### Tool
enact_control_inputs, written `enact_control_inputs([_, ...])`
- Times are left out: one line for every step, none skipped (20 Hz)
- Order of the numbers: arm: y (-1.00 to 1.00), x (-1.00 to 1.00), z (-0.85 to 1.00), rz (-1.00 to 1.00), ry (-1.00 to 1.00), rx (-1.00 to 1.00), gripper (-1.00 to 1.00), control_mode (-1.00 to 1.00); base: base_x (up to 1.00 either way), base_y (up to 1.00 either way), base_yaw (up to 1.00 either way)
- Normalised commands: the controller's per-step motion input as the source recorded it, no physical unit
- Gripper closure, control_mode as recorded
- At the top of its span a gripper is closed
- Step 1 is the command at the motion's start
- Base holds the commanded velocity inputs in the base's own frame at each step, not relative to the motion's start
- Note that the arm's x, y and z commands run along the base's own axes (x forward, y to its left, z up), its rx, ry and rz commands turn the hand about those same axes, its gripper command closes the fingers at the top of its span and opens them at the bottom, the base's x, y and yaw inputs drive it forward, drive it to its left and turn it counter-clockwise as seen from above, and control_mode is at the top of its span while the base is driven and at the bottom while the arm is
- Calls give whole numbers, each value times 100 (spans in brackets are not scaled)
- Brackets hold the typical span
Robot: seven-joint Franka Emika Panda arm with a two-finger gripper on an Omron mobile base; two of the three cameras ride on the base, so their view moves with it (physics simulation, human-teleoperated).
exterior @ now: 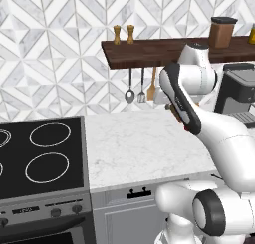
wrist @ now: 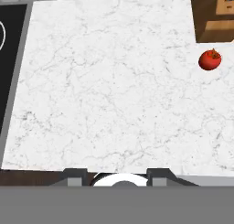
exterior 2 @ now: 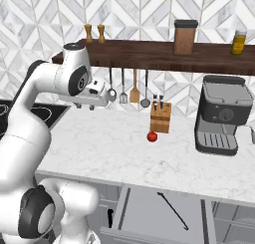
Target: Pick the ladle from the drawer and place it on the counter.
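Observation:
The black ladle [exterior 2: 172, 210] lies slantwise in the open drawer [exterior 2: 144, 215], low in the right base view, its long handle running from upper left to lower right. My gripper [exterior 2: 83, 107] hangs above the left part of the white marble counter [exterior 2: 114, 148], well away from the drawer. In the hand view the gripper [wrist: 117, 175] looks straight down at the bare counter [wrist: 114, 81]. Its two fingertips [wrist: 75, 175] stand apart with nothing between them, so it is open.
A red tomato [exterior 2: 152, 136] and a wooden knife block [exterior 2: 161, 117] sit mid-counter, with a coffee machine [exterior 2: 221, 116] to the right. Utensils, among them a silver ladle [exterior: 129, 94], hang under the dark shelf [exterior 2: 149, 51]. The black stove [exterior: 40, 158] borders the counter's left.

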Motion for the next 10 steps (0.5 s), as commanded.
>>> enact_control_inputs([0,-8,0,0,0,0,-100,-100,0,0,0])
enact_control_inputs([0,-36,0,0,0,0,-100,-100,0,0,0])
enact_control_inputs([0,-60,-15,0,0,0,-100,-100,0,0,0])
enact_control_inputs([0,-78,-19,0,0,0,-100,-100,0,0,0])
enact_control_inputs([0,-86,-24,0,0,0,-100,-100,0,0,0])
enact_control_inputs([0,-80,-34,0,0,-2,-100,-100,0,0,0])
enact_control_inputs([0,-72,-41,0,0,-1,-100,-100,0,0,0])
enact_control_inputs([0,-65,-53,0,0,-3,-100,-100,0,0,0])
enact_control_inputs([0,-63,-58,0,0,-3,-100,-100,0,0,0])
enact_control_inputs([0,-56,-61,0,0,-1,-100,-100,0,0,0])
